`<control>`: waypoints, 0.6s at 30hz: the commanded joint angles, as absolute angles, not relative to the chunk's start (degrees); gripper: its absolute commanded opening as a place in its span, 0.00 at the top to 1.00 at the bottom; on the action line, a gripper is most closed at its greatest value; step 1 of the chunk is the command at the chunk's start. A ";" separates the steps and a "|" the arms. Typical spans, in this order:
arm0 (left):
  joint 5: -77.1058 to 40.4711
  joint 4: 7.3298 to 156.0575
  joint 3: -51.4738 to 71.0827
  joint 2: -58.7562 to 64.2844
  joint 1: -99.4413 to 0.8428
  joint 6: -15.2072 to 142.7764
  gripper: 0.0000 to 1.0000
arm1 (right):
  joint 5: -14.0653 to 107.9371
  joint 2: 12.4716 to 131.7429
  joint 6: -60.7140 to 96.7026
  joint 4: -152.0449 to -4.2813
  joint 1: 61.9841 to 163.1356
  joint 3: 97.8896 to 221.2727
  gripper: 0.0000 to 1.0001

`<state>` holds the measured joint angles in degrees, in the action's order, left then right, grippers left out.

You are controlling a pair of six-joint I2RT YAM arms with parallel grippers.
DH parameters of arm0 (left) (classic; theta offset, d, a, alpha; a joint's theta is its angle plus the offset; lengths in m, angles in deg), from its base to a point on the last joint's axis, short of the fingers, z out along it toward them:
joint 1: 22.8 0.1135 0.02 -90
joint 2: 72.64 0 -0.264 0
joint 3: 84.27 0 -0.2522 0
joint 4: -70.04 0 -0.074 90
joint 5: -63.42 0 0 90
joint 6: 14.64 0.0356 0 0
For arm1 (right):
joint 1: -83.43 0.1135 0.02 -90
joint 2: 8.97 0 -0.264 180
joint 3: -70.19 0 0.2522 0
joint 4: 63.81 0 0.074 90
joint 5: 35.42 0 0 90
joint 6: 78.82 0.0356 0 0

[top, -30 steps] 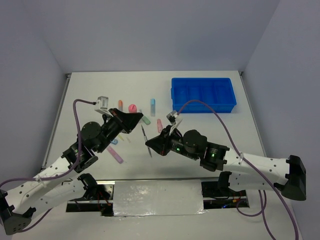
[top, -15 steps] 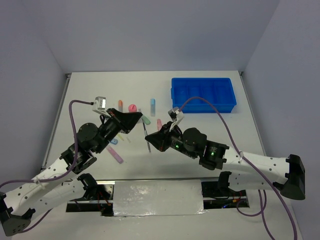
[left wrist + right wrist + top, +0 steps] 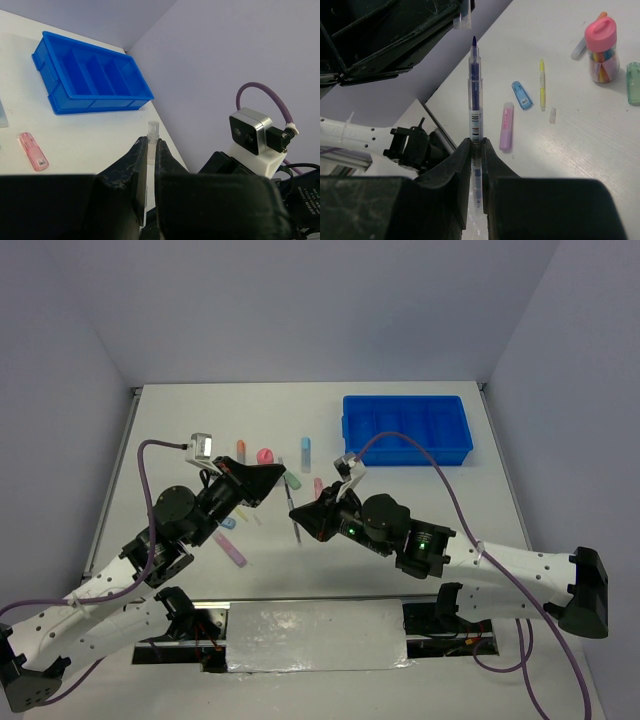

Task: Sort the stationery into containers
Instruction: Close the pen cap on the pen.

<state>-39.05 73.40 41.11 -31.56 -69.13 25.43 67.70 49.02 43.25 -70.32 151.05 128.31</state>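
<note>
From above, the left gripper (image 3: 281,473) hangs over the middle of the table (image 3: 450,510) with its jaws almost together. What it pinches is too small to make out from here. The right gripper (image 3: 298,521) is just beside it, tip toward tip, clamped on a dark pen (image 3: 291,502) that crosses its fingertips. The tray (image 3: 407,427) lies at the far right, well apart from both grippers. Loose on the table lie an orange-capped highlighter (image 3: 241,448), a pink-capped tube (image 3: 265,456), a blue highlighter (image 3: 306,450), a green highlighter (image 3: 292,480), a pink highlighter (image 3: 319,488) and a purple highlighter (image 3: 230,548).

In the left wrist view, the two fingers (image 3: 125,167) are squeezed onto a small clear cap (image 3: 151,131). Its open end sticks out past the tips. Beyond it the tray sits on the table, with the pink highlighter nearer the camera. The right arm's wrist camera (image 3: 252,132) shows close on the right.

In the right wrist view, the jaws grip the pen across its clear barrel, near the barcode. The bare blue tip points away from the camera, toward the left gripper, which fills the upper left with the clear cap at its tip. Pen tip and cap are near each other but apart. Below on the table lie a yellow stick (image 3: 542,84), a small blue piece (image 3: 522,95) beside it, the purple highlighter, the pink-capped tube and the green highlighter at the right edge.
</note>
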 commanded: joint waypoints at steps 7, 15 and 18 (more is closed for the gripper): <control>-40.20 71.32 41.98 -32.30 -69.21 24.83 1.00 | 68.55 49.03 42.38 -69.57 151.37 131.41 1.00; -39.24 70.88 41.90 -31.16 -69.21 25.09 1.00 | 70.57 49.83 42.29 -70.80 151.37 132.11 1.00; -38.71 70.79 41.90 -31.25 -69.21 24.92 1.00 | 71.63 50.00 42.03 -71.50 151.20 132.81 1.00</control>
<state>-39.70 73.91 42.03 -31.17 -69.13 25.45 69.19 49.79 43.04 -71.31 151.05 129.11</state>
